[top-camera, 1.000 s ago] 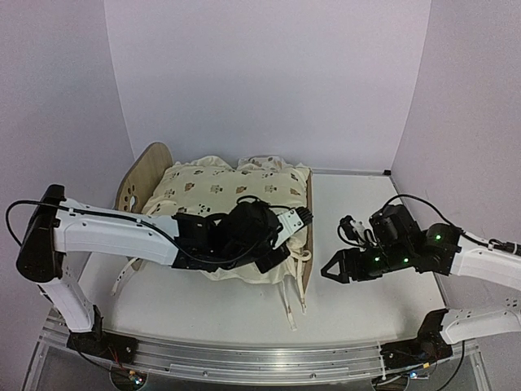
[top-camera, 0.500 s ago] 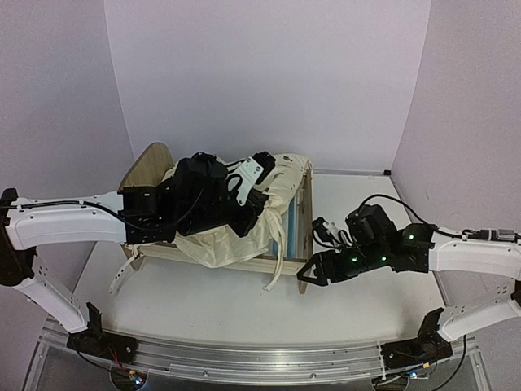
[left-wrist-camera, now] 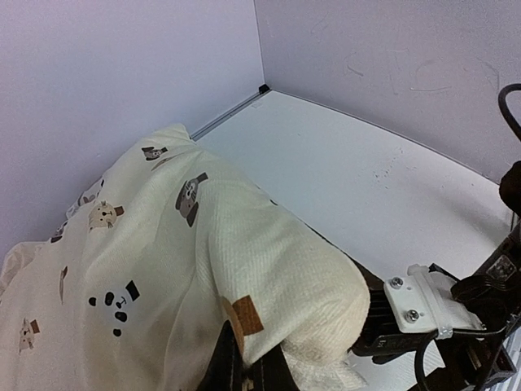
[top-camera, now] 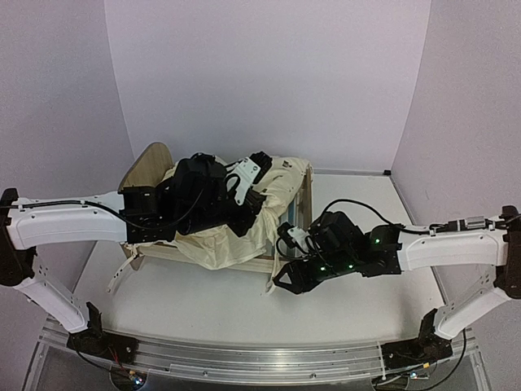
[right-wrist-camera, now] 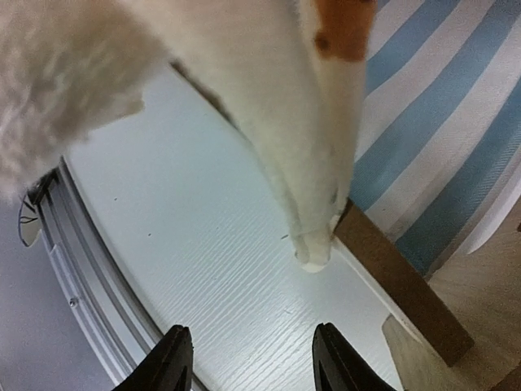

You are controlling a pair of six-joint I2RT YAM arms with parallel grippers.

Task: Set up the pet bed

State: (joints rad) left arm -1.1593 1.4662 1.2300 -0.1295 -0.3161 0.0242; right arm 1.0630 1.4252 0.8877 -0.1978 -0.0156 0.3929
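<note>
Clamps the cream animal-print cushion (left-wrist-camera: 163,261) in tightly closed left fingers (left-wrist-camera: 230,365), raised over the light-wood pet bed with blue-and-white striped base (top-camera: 146,167) at the back left of the white table (top-camera: 203,309). Hovers with right fingers (right-wrist-camera: 173,358) apart, gripping nothing, just beside the bed's foot end.

White table (top-camera: 203,314); pet bed (top-camera: 148,167) directly on it, left of centre

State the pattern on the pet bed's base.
The base is blue-and-white striped, clearest in the right wrist view.
</note>
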